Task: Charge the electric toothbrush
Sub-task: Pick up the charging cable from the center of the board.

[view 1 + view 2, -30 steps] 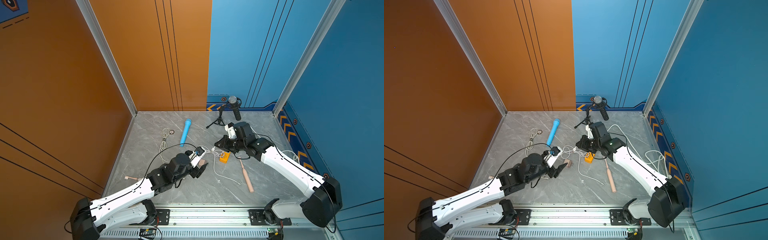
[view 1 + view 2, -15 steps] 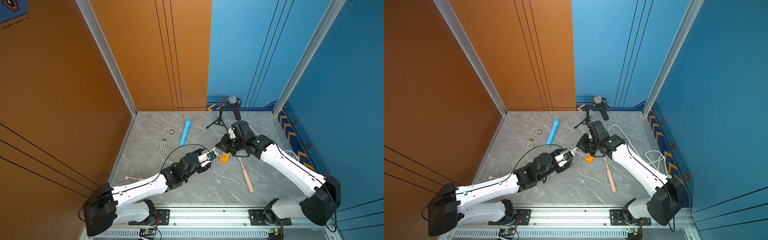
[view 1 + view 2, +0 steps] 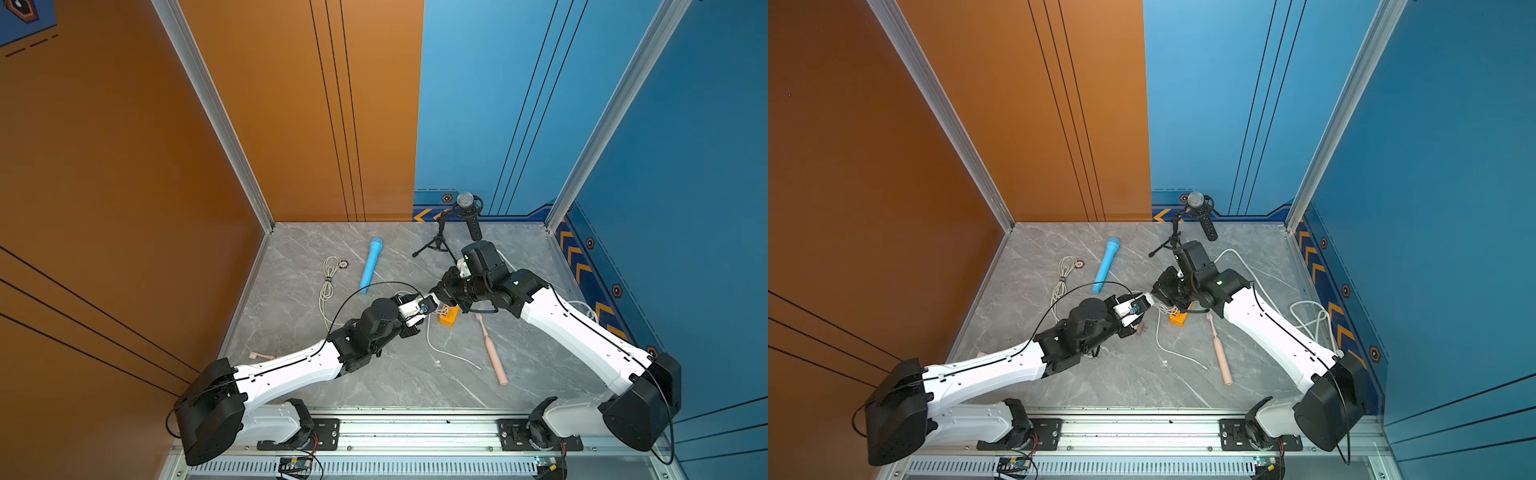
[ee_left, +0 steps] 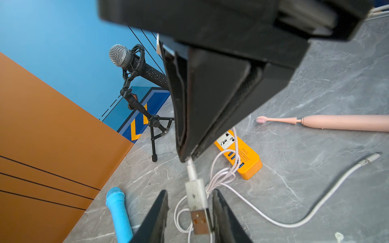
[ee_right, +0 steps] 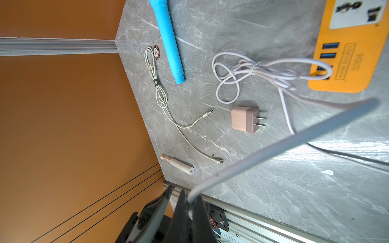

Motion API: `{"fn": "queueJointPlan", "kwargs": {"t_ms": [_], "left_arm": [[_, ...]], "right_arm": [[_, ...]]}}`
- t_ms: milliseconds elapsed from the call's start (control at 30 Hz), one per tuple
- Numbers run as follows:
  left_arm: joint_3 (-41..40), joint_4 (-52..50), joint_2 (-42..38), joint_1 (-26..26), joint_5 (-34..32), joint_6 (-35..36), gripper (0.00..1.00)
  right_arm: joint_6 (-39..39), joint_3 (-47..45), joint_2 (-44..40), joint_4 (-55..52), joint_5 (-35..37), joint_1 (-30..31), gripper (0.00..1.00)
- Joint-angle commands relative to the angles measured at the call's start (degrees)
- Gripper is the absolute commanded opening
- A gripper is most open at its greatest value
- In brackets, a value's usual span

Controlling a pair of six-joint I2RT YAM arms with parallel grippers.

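In both top views the arms meet over the middle of the desk (image 3: 374, 386). The left gripper (image 3: 430, 306) is tip to tip with the right gripper (image 3: 435, 295), just beside the orange power strip (image 3: 449, 316). The pink toothbrush (image 3: 493, 353) lies flat and untouched toward the front right corner, well apart from both. The desk is grey marble-look, with orange panels along its left edge and part of the back, blue panels on the rest, and a metal rail along the front edge

In the left wrist view, the left gripper's jaws stand narrow on either side of the USB plug (image 4: 196, 202), with a gap showing on one side, so it is not clamped. The right gripper pinches the white cable (image 4: 191, 168) just behind the plug. If that pinch lets go before the left jaws bite, the plug probably drops into the loops below. A skewed bite would likely leave the plug crooked for the strip's ports

In the right wrist view, the right gripper's fingers (image 5: 196, 210) are closed on the cable. Its loops drape across the strip, so a hard pull could snag them or drag the strip
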Motion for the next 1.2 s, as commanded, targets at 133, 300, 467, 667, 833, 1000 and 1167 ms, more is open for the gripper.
{"fn": "queueJointPlan", "kwargs": {"t_ms": [133,300,467,667,833,1000,1167], "left_arm": [[0.74,0.73,0.27,1.11,3.24,0.35,0.32],[1.10,0.79,1.72,1.06,2.46,1.57,0.34],[1.97,0.83,2.63,1.07,1.65,2.24,0.31],[2.25,0.86,2.16,1.09,1.79,1.37,0.22],[2.72,0.80,2.52,1.18,0.51,1.14,0.26],[2.89,0.80,2.74,1.15,-0.23,1.85,0.22],[2.75,0.85,2.41,1.04,-0.05,2.13,0.16]], "right_arm": [[0.93,0.84,0.05,-1.05,0.40,0.22,0.00],[1.01,1.05,0.15,-1.05,0.58,0.20,0.00],[0.99,0.90,0.43,-1.07,0.58,0.15,0.00],[0.97,0.37,0.64,-1.00,0.58,0.15,0.00],[1.08,0.12,0.47,-0.96,0.39,0.14,0.00],[1.16,-0.39,0.28,-0.94,0.58,-0.04,0.00],[1.31,-0.68,0.35,-0.95,0.48,-0.24,0.00]]}}
